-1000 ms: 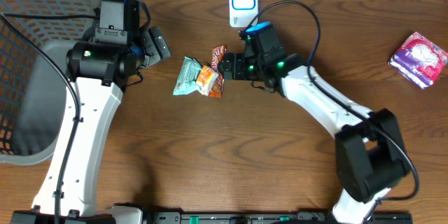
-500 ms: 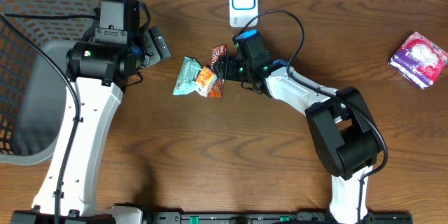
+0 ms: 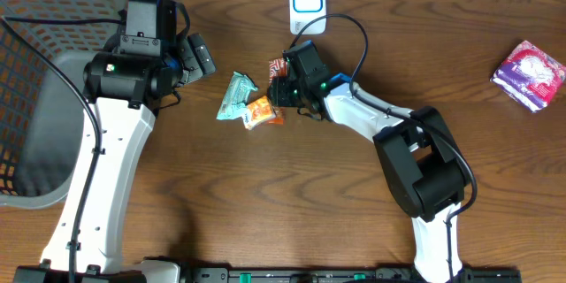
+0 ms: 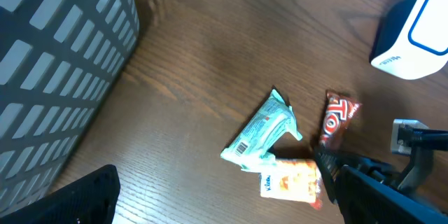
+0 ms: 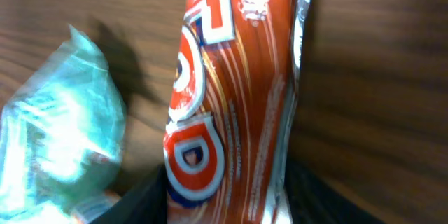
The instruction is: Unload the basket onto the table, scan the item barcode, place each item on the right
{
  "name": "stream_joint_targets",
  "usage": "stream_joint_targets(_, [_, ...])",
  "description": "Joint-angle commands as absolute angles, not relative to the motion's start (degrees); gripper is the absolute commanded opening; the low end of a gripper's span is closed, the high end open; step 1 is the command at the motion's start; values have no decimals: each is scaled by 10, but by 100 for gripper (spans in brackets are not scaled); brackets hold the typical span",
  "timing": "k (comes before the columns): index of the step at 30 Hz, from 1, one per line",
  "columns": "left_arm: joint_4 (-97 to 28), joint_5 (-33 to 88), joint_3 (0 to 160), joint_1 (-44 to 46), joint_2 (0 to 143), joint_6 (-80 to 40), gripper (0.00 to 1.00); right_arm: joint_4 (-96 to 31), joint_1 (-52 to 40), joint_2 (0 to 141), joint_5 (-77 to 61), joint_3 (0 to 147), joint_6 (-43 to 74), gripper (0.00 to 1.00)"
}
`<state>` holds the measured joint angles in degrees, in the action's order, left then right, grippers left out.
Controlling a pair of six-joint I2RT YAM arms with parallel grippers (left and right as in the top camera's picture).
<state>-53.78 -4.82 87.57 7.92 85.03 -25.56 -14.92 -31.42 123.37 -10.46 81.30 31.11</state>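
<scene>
While the left gripper point(image 3: 196, 55) hangs near the basket point(image 3: 35, 18) with its jaws spread wide and nothing between them, the right gripper point(image 3: 281, 89) is down at the small cluster of snacks in the middle of the table point(image 3: 265, 195). Its camera is filled by the red candy bar point(image 5: 231, 91), which lies flat on the wood near the white scanner point(image 3: 307, 4). Whether the right fingers are pinching the bar or only reaching over it cannot be told. A teal packet point(image 3: 235, 95) lies to one side of the bar, with an orange packet point(image 3: 263, 113) just beside that. A purple packet point(image 3: 529, 73) sits well apart at the far edge
</scene>
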Motion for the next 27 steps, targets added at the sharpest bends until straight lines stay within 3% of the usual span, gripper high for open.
stream_joint_targets(1, [-540,-51,880,77,853,-260,98,-253,-306,1254,10,859,242,47])
stream_joint_targets(5, [-540,-51,880,77,853,-260,98,-421,-304,1254,173,952,196,37])
stream_joint_targets(9, [-540,-51,880,77,853,-260,98,-532,-305,1254,251,1023,183,46])
stream_joint_targets(11, [-540,-51,880,77,853,-260,98,-555,-303,1254,249,1042,155,52])
stream_joint_targets(16, [-540,-51,880,77,853,-260,98,-542,-288,1265,189,1037,49,54])
stream_joint_targets(27, [-540,-51,880,77,853,-260,98,-528,-254,1323,39,1033,41,54])
